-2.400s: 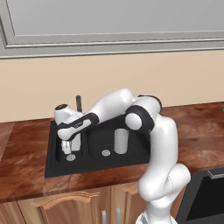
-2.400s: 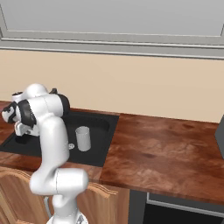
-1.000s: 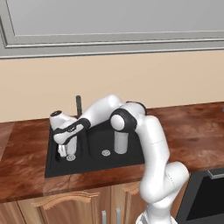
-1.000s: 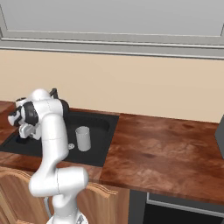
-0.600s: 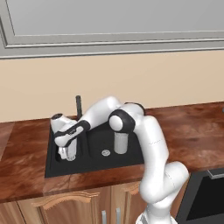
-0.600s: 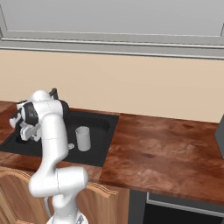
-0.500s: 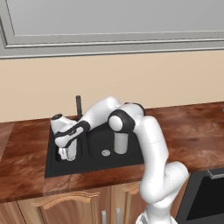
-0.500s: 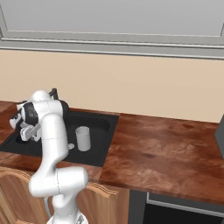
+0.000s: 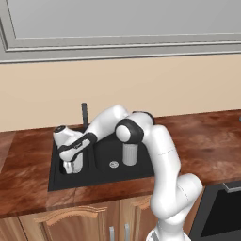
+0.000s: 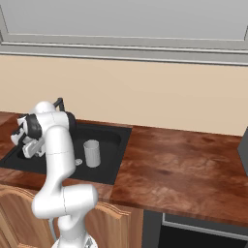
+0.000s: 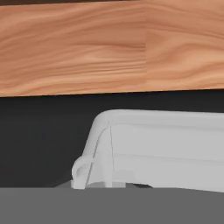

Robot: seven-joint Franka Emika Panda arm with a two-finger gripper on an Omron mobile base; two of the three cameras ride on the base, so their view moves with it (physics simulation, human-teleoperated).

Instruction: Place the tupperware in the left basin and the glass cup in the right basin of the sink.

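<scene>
Relative to the sink (image 9: pixel 101 181), we see the gripper (image 9: pixel 70 165) lowered into the left basin (image 9: pixel 62 175), deeper than it stood moments earlier, when it hovered higher over that compartment. It carries the tupperware (image 11: pixel 162 148), a pale container showing between the fingers, just above the black floor. We judge the fingers clenched on it, as it has travelled down with the hand. The glass cup (image 9: pixel 130 154) stands upright in the right basin (image 9: pixel 113 149), beside the round drain (image 9: pixel 113 164), unchanged. We infer that the cup's half is done and only the release of the tupperware remains.
</scene>
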